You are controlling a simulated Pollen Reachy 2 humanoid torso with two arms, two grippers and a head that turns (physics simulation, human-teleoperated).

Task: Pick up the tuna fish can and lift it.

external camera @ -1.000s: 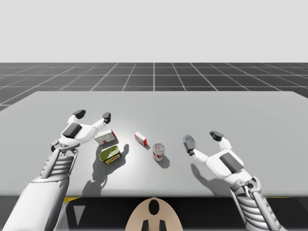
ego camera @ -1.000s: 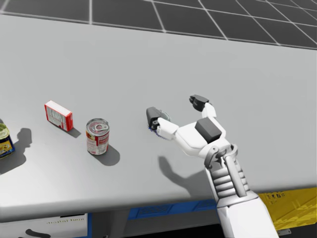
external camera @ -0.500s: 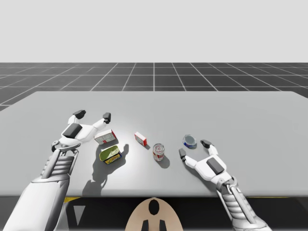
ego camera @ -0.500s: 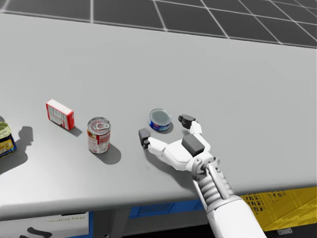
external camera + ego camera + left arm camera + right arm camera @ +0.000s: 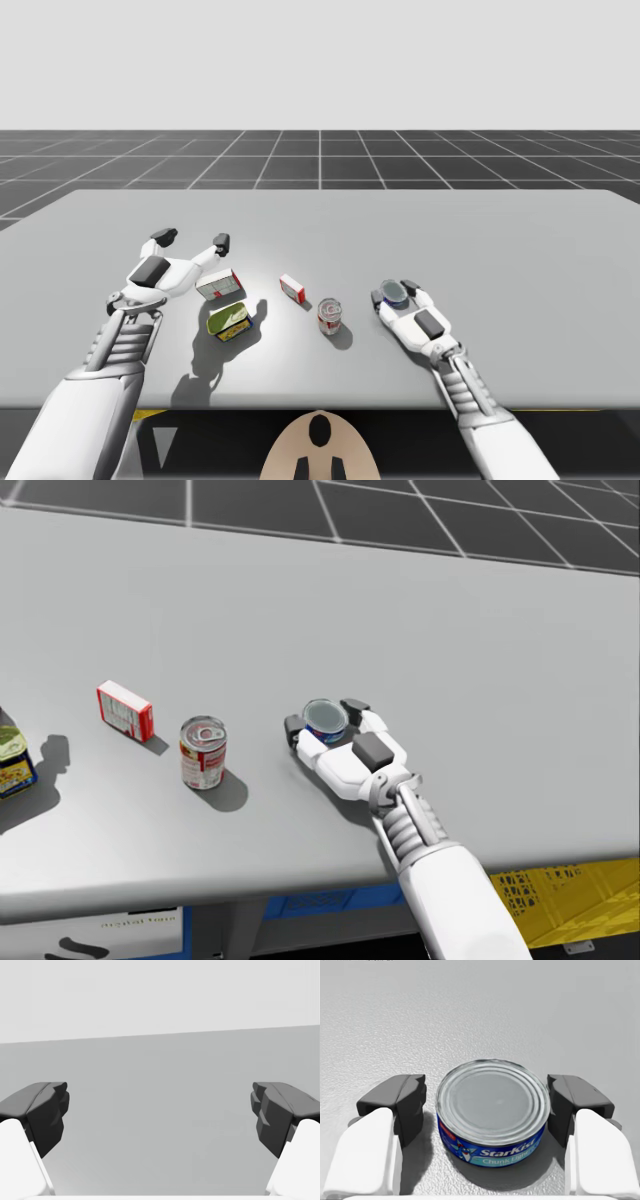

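The can (image 5: 492, 1097) is sitting on the table (image 5: 520, 250). My right tool (image 5: 323, 720) is standing open on both sides of it, not gripping. I am judging that reaching is done, while closing and lifting are waiting.

Grey tabletop (image 5: 520, 230), dark grid floor (image 5: 320, 150) beyond far edge. Upright red & white can (image 5: 330, 316) abt mid-tabletop, shadow on its right. Small red & white box (image 5: 292, 288) lies just far-left of it, apart. Further left: green-topped yellow container (image 5: 229, 321), w/ bigger white & red box (image 5: 221, 285) just on its far side; can't tell if touching.
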